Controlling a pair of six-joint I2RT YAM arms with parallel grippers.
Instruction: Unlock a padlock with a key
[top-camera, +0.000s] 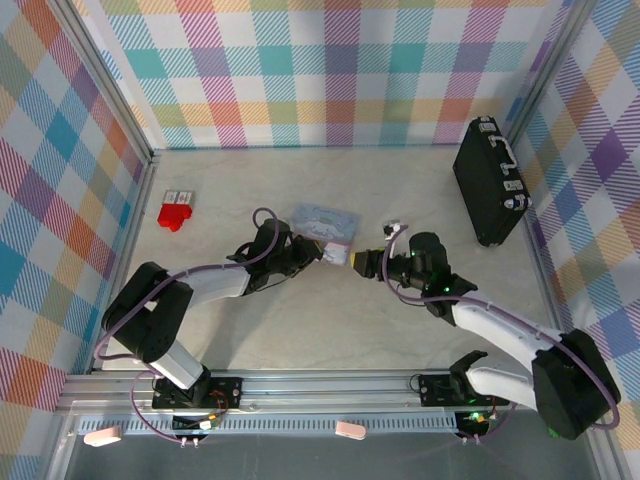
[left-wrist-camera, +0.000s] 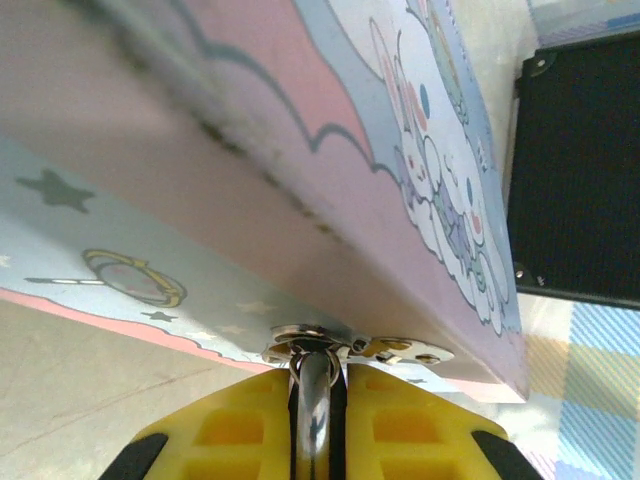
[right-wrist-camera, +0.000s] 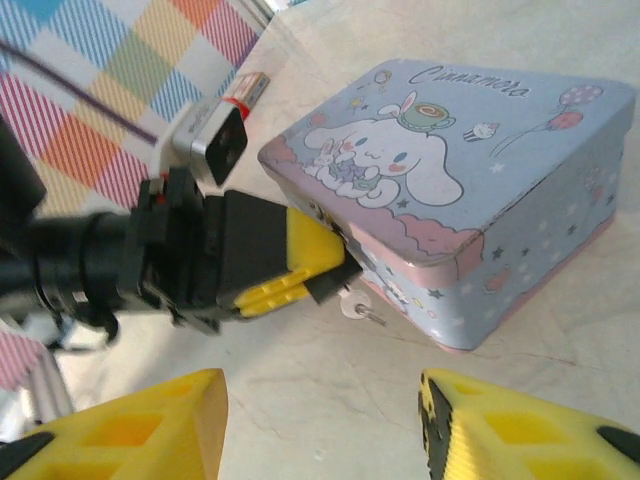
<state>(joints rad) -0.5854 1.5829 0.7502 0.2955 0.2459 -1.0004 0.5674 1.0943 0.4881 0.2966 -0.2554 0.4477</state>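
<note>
Left wrist view: small silver-shackled padlock (left-wrist-camera: 315, 425) is pinched in the left gripper (left-wrist-camera: 318, 385), pastel cartoon tin (left-wrist-camera: 300, 150) pressed just ahead; right gripper (right-wrist-camera: 320, 420) is spread wide, empty.

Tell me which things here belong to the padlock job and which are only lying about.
Belong to the job:
padlock, clamped in the left gripper
key
pastel tin, on whose hasp the padlock hangs

Lying about:
black case
red object
</note>
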